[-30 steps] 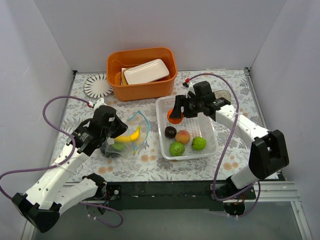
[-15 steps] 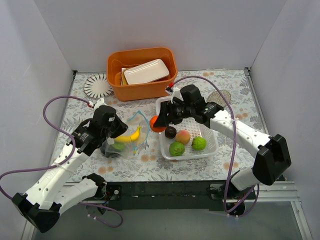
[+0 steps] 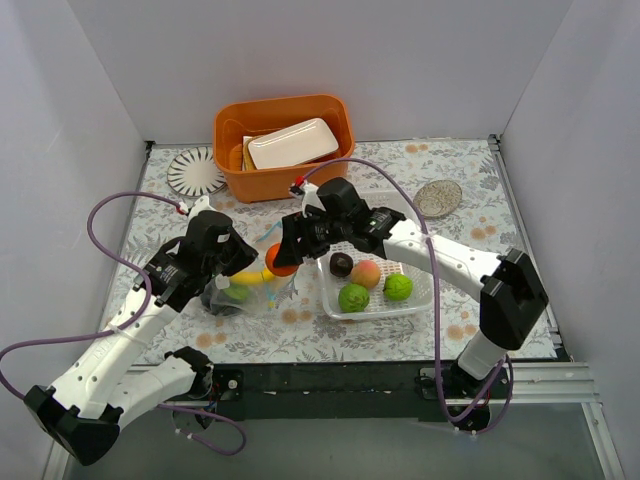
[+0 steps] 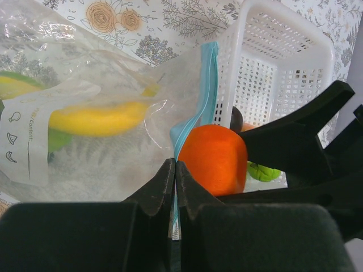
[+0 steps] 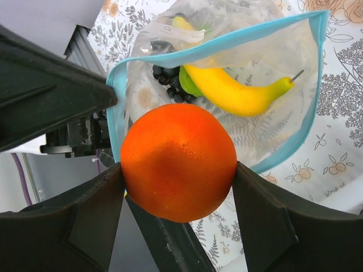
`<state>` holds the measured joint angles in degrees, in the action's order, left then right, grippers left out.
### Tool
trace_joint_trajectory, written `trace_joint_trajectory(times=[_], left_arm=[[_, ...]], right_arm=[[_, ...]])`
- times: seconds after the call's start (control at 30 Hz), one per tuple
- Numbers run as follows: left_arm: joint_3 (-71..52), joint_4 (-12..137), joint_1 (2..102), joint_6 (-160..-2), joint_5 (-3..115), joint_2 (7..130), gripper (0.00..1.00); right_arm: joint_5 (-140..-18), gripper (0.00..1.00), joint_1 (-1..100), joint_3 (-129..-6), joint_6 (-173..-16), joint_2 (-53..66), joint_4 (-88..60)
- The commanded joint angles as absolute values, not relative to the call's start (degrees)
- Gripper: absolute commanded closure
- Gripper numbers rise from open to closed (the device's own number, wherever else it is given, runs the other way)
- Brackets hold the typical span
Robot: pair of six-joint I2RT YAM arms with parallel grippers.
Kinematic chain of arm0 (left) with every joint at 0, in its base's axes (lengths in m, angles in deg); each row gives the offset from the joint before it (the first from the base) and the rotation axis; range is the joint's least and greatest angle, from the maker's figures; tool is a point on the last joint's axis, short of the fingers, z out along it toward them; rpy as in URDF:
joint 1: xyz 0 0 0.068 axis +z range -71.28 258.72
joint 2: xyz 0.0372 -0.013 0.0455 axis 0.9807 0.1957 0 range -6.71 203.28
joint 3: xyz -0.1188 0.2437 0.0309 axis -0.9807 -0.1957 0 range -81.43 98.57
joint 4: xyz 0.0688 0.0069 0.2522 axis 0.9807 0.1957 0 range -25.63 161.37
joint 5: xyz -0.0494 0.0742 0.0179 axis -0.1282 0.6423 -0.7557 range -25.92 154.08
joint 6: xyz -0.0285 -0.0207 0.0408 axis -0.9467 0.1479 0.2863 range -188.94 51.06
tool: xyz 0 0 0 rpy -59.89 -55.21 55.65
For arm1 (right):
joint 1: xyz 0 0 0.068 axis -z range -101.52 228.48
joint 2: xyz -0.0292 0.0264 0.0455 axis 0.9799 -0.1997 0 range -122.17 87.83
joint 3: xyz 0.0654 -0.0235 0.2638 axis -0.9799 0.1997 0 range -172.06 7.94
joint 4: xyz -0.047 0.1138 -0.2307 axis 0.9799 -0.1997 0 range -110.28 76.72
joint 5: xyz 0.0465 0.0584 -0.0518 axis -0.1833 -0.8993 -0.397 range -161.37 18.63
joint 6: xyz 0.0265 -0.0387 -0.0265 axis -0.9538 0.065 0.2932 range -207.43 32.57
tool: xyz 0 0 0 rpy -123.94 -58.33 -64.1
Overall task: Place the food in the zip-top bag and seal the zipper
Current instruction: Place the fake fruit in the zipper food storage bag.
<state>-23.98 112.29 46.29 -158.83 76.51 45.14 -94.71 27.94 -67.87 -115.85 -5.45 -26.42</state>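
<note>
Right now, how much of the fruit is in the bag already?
Done: the banana and grapes lie inside the bag. In hand: the right fingers hold the orange at the open mouth, while the left fingers pinch the bag's edge. Left: plum, peach and two limes wait in the basket, and the zipper is unsealed.

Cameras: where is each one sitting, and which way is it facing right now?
Top external: above and behind the bases, looking down at the table; both arms show.
Left wrist: behind the left gripper, facing the zip-top bag; its shut fingers show.
Right wrist: above the right gripper, facing down into the bag's mouth; both fingers show.
Shared: all see the orange and banana.
</note>
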Motion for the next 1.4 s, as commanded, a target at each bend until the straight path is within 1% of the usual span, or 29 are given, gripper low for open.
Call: trace_joint_trajectory(times=[0.0,0.13,0.33,0.47,0.53,0.6,0.73,0.87,1.0,1.07,1.27,1.37], left_arm=[[-23.34,112.53,46.11,-159.03,76.21,44.26,1.0],[-22.11,112.88,46.11,-159.2,76.47,44.17,1.0],[-20.53,113.5,46.11,-159.29,78.49,43.03,1.0],[-19.91,113.85,46.11,-159.38,79.55,42.42,1.0],[-19.91,113.85,46.11,-159.47,79.9,42.24,1.0],[-20.61,113.58,46.11,-159.64,80.69,42.15,1.0],[-22.28,112.71,46.11,-160.52,80.78,41.71,1.0],[-21.93,112.79,46.11,-160.61,80.87,41.45,1.0],[-21.58,113.58,46.11,-160.7,81.75,41.19,1.0],[-21.4,113.59,46.11,-160.7,81.92,41.01,1.0],[-21.58,113.14,46.11,-160.79,81.57,41.01,1.0],[-21.67,113.23,46.11,-160.96,81.48,41.1,1.0]], right_arm=[[-92.03,0.66,26.45,-73.62,-114.24,-8.15,-26.37],[-91.06,0.66,26.1,-77.21,-113.36,-10.61,-28.56],[-92.12,0.62,25.57,-77.66,-112.56,-11.93,-25.23],[-93.16,0.6,25.13,-80.65,-112.39,-15.0,-27.34],[-93.87,0.56,24.78,-80.75,-112.13,-15.09,-26.29],[-95.45,0.55,24.16,-79.61,-111.86,-14.48,-22.19],[-98.35,0.39,24.16,-79.6,-114.14,-14.65,-18.11],[-98.36,0.29,24.07,-79.69,-113.97,-14.57,-17.93],[-95.9,0.26,24.16,-79.43,-112.65,-13.43,-19.6],[-95.02,0.23,24.34,-78.9,-112.04,-12.64,-20.57],[-93.7,0.2,24.69,-77.58,-111.6,-10.79,-21.71],[-93.0,0.16,25.04,-76.61,-111.16,-10.0,-22.15]])
